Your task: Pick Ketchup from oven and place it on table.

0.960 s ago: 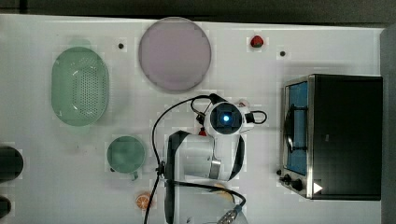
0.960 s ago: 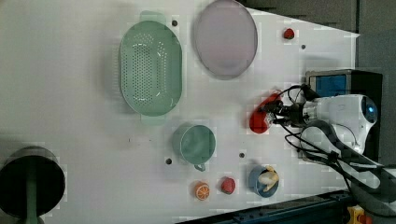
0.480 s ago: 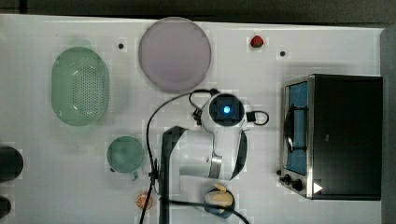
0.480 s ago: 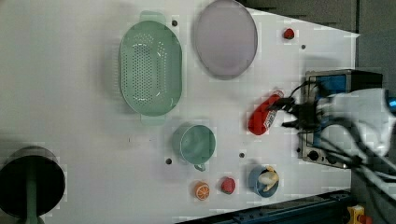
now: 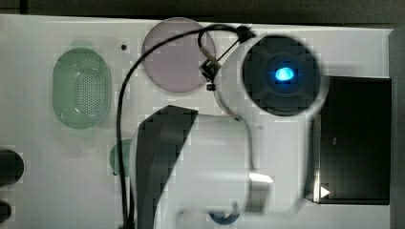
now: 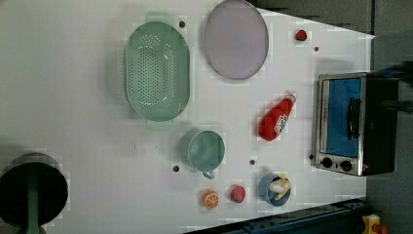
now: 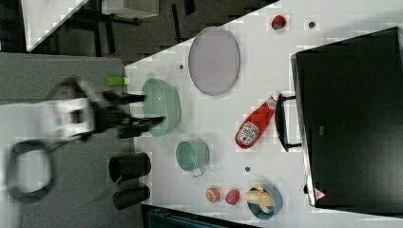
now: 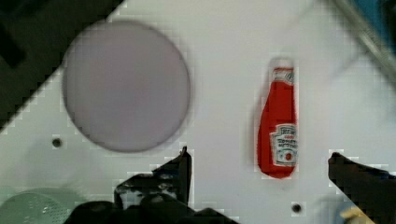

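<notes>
Above the white perforated tabletop point(image 6: 87, 117), the black two-fingered pincer point(image 8: 259, 177) hangs with its jaws spread wide and nothing between them. In the wrist view its two fingertips point(image 8: 180, 163) frame the base end of the red plastic squeeze ketchup bottle with the white cap point(image 8: 279, 126), which lies flat on its side on the tabletop, clear of the fingers.

In the left view the bottle rests just beside the steel-fronted toaster oven with the blue-tinted glass door point(image 6: 353, 124), cap end towards the door, near the round lilac plate point(image 6: 236, 39) and the pale green mug point(image 6: 204, 151). The green perforated colander point(image 6: 157, 70) sits further off.

Judging from this, the bottle is already out and set down, so the step in hand looks like release and withdrawal. Doing it well means lifting straight away with the jaws kept wide, so neither finger brushes the bottle and rolls it.

The bottle's white label carries a red mark and dark lettering, too small to read.
</notes>
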`<action>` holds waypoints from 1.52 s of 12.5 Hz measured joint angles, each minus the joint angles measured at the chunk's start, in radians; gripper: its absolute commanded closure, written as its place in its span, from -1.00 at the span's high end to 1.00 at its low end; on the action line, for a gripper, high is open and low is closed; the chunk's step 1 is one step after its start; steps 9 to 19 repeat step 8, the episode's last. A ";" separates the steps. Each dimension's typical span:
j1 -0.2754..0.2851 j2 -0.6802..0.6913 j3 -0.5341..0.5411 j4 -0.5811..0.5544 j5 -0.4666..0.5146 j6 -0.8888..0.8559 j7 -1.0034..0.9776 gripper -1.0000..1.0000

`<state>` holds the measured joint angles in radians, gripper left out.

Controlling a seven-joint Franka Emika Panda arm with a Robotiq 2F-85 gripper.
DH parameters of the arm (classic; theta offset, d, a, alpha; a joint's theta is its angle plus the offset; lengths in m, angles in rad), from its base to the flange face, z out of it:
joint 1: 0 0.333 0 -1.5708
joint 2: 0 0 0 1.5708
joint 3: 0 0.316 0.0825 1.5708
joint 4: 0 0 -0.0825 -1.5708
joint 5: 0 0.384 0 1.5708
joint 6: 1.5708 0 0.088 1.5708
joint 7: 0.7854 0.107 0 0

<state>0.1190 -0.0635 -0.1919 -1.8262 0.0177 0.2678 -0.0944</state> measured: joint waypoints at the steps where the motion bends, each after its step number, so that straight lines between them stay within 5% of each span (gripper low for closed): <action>1: -0.001 -0.017 -0.006 0.082 -0.005 -0.102 0.016 1.00; 6: -0.010 -0.028 -0.019 0.265 -0.021 -0.250 0.058 1.00; 19: -0.016 -0.014 -0.021 0.259 -0.036 -0.266 0.061 1.00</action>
